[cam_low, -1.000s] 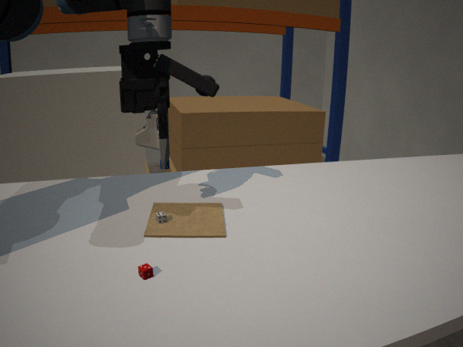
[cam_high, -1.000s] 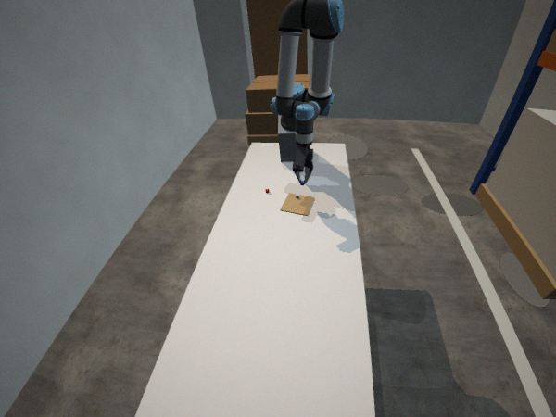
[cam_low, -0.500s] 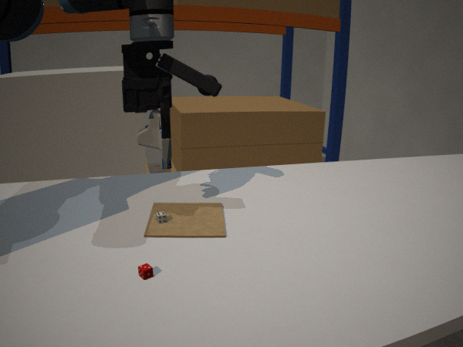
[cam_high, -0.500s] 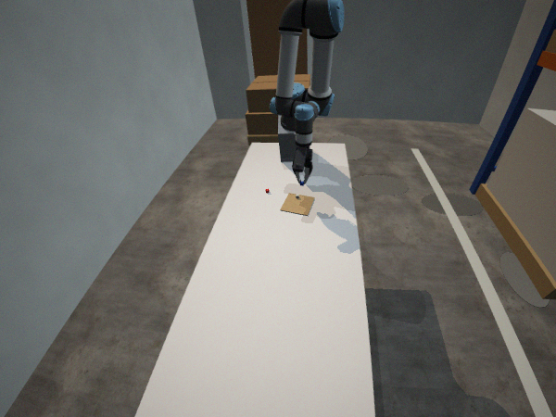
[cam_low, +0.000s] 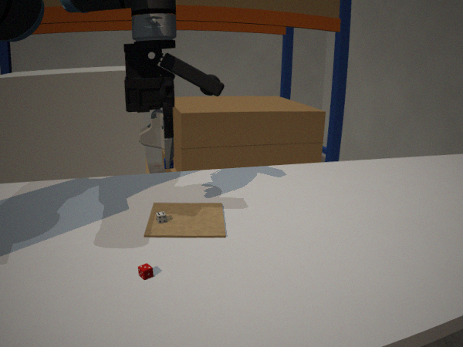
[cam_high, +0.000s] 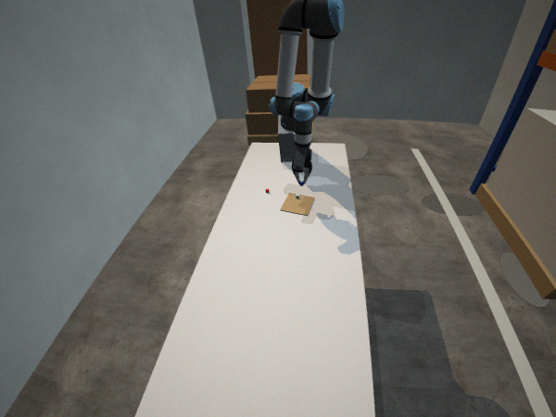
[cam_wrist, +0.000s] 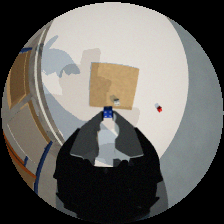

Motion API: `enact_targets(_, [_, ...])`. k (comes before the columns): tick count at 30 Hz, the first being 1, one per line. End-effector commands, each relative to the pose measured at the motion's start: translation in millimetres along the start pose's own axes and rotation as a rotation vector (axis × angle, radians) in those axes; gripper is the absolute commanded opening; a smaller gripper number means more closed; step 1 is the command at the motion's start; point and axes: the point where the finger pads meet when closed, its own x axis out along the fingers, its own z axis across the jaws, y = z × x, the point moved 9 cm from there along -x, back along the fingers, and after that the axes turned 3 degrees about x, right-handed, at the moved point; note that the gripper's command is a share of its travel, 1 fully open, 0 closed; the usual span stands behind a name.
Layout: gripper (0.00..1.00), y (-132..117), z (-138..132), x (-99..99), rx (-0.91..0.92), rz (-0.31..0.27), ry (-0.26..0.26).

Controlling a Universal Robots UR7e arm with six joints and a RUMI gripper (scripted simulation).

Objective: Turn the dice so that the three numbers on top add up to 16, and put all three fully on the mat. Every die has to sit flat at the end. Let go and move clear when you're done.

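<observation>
My gripper [cam_high: 301,183] [cam_wrist: 108,111] is shut on a blue die [cam_high: 301,183] [cam_wrist: 108,112] and holds it in the air, above the table beyond the mat's edge. In the exterior view the blue die [cam_low: 172,163] is mostly hidden by a finger. A white die [cam_high: 297,197] [cam_low: 161,217] [cam_wrist: 116,101] with black pips sits flat on the tan mat [cam_high: 292,208] [cam_low: 193,227] [cam_wrist: 115,75], near one corner. A red die [cam_high: 267,191] [cam_low: 145,271] [cam_wrist: 159,108] with white pips lies on the bare table, off the mat. The top numbers are too small to read surely.
The long white table [cam_high: 278,301] [cam_low: 309,250] carries the mat and dice. The arm's shadow falls over part of the mat. Cardboard boxes [cam_high: 264,99] [cam_low: 251,127] and a blue-and-orange rack [cam_low: 337,89] stand beyond the table.
</observation>
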Motion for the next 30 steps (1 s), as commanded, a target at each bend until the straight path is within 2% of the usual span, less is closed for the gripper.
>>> enact_targets(1, [0.00, 27.3, 12.2, -3.8, -0.171, -0.030, 0.021])
enact_targets(30, [0.00, 32.1, 14.6, -4.3, -0.204, -0.029, 0.021])
